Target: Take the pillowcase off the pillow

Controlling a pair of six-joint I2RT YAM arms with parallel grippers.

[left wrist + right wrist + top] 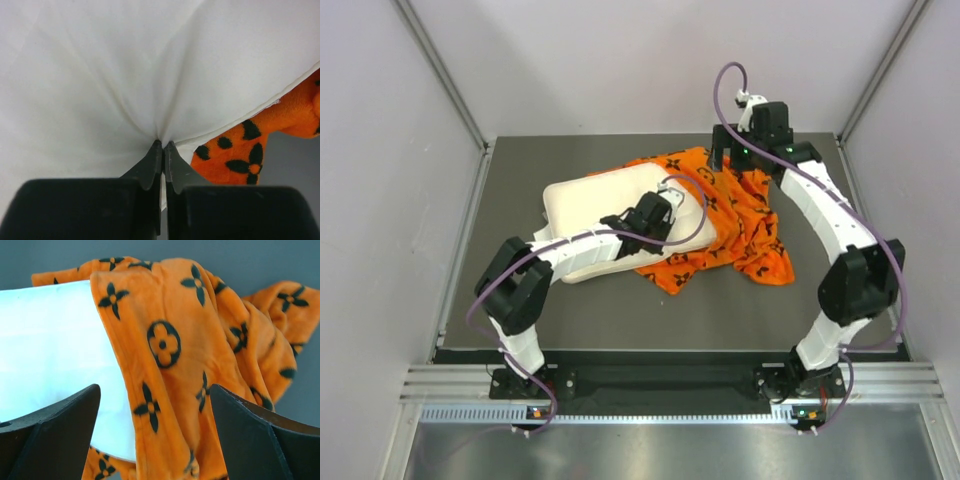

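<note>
Top view: the pillow lies on the table, mostly bare. The pillowcase is bunched over its right end and spills onto the table, so I judge it nearly off. The left claw sits on the pillow's right part, and the right claw is at the far edge of the orange cloth. Left wrist view: your left claw is closed, pinching a pucker of the cream pillow. The pillowcase lies just beside it on the right. Expect the pillow to be light and squashy; that pinch anchors only its skin, so it may drag if you yank. Right wrist view: your right claw gapes wide and holds nothing, with a fold of pillowcase draped over the pillow edge ahead of its fingers. The plush looks soft, limp and light, not fragile. Take a thick fold or hem, then pull away from the pillow.
</note>
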